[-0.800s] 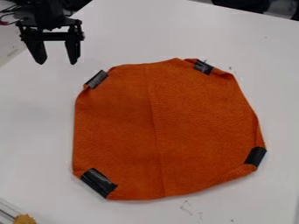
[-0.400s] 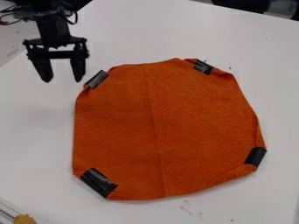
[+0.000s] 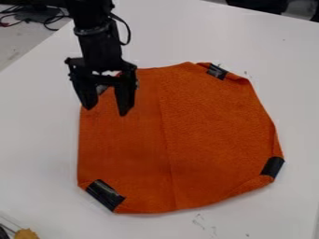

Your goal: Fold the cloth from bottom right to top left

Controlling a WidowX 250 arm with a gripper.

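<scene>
Black arm (image 3: 98, 44): in from the top edge, near upright, slightly slanted, gripper (image 3: 106, 111) pointing down.
Jaws: released, tips parted; contact with cloth cannot be told.
Orange cloth (image 3: 209, 130): spread out behind and below the jaws, mostly toward view right.
White table (image 3: 37, 140): beneath cloth and jaws.

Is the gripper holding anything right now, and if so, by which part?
Nothing is held: the gripper has its fingers apart over the upper-left part of the orange cloth, with nothing between them but the view down onto it.
</scene>
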